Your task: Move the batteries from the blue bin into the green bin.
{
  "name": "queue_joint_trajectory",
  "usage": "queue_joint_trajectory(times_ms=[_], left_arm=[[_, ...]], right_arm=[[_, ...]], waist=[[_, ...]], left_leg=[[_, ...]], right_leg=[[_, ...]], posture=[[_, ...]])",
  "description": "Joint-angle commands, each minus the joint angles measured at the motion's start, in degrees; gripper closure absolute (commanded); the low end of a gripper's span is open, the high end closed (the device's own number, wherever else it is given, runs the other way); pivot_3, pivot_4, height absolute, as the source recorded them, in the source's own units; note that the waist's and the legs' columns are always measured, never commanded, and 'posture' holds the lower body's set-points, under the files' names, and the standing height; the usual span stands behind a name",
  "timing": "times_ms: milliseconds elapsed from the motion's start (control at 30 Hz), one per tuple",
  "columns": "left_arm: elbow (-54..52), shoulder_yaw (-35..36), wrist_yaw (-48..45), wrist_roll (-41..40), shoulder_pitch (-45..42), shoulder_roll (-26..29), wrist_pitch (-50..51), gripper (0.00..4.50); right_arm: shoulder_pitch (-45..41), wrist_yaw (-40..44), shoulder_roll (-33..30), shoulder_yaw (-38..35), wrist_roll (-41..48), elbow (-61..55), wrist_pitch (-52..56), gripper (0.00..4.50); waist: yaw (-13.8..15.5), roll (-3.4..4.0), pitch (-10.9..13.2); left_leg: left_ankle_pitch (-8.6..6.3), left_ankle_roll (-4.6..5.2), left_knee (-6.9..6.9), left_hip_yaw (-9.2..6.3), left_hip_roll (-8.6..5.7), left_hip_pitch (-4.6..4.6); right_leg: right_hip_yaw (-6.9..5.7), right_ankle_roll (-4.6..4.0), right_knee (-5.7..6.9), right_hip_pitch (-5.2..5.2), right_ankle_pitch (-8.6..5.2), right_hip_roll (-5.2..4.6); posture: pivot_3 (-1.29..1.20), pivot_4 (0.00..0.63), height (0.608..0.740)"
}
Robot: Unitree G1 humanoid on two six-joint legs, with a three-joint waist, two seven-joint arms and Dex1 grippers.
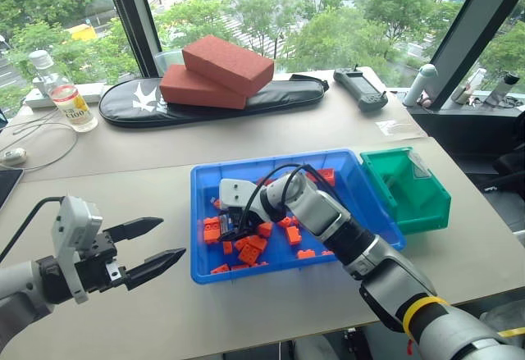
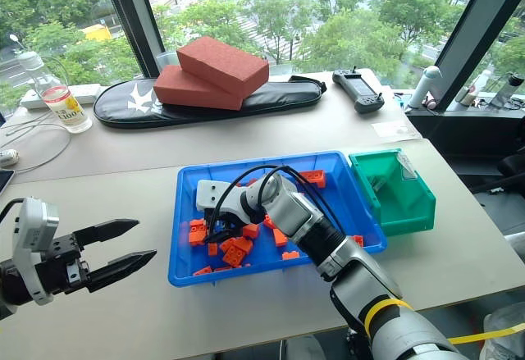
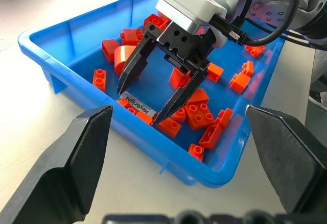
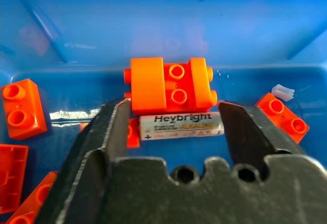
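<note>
So we're right at the pick-up step. The right pincer (image 4: 176,124) is down inside the blue bin (image 1: 205,181), over near its 9 o'clock end, and its two fingers straddle a battery (image 4: 181,125) lying flat on the bin floor. In the right wrist view the battery sits crosswise between the fingertips, label up, with a sliver of orange brick showing at its left end. So the pincer is partly drawn in around it but hasn't clamped, and I wouldn't call it held yet.

An orange brick (image 4: 171,84) sits right against the far side of the battery, and more bricks are scattered around it.

The left pincer (image 1: 156,245) hangs released over the surface, at about 8 o'clock from the blue bin, fingers spread, holding nothing.

Next move, I'd say: finish the squeeze so both fingertips seat on the battery's ends, then lift straight up so that neighbouring brick doesn't get dragged along. After that it's a carry across to the green bin (image 1: 426,208), which sits touching the blue bin's 3 o'clock side.
</note>
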Motion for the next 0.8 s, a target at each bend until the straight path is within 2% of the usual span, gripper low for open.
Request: queue_joint_trajectory(times_ms=[33, 433, 800], left_arm=[[-1.01, 1.50, -0.14, -0.03, -0.09, 0.24, -0.41, 0.00], [-0.70, 1.13, -0.38, 0.14, -0.37, 0.19, -0.56, 0.00], [-0.34, 0.64, -0.37, 0.35, -1.10, 0.35, -0.38, 0.00]], right_arm=[[0.46, 0.35, -0.21, 0.96, -1.62, 0.25, 0.32, 2.41], [0.29, 1.68, -1.50, -1.25, -0.88, -4.50, 3.34, 2.41], [-0.93, 1.23, -3.37, -2.66, -1.28, -3.72, 3.42, 2.41]], waist=[[-0.14, -0.03, -0.02], [-0.28, -0.02, -0.01], [-0.28, -0.03, -0.01]], left_leg=[[0.00, 0.00, 0.00, 0.00, 0.00, 0.05], [0.00, 0.00, 0.00, 0.00, 0.00, 0.06], [0.00, 0.00, 0.00, 0.00, 0.00, 0.06]], right_leg=[[0.00, 0.00, 0.01, 0.04, 0.00, 0.00], [-0.01, -0.03, 0.19, -0.03, -0.03, 0.00], [-0.01, -0.04, 0.19, -0.04, -0.03, 0.00]], posture=[[0.00, 0.150, 0.740], [0.00, 0.150, 0.740], [0.00, 0.150, 0.740]])
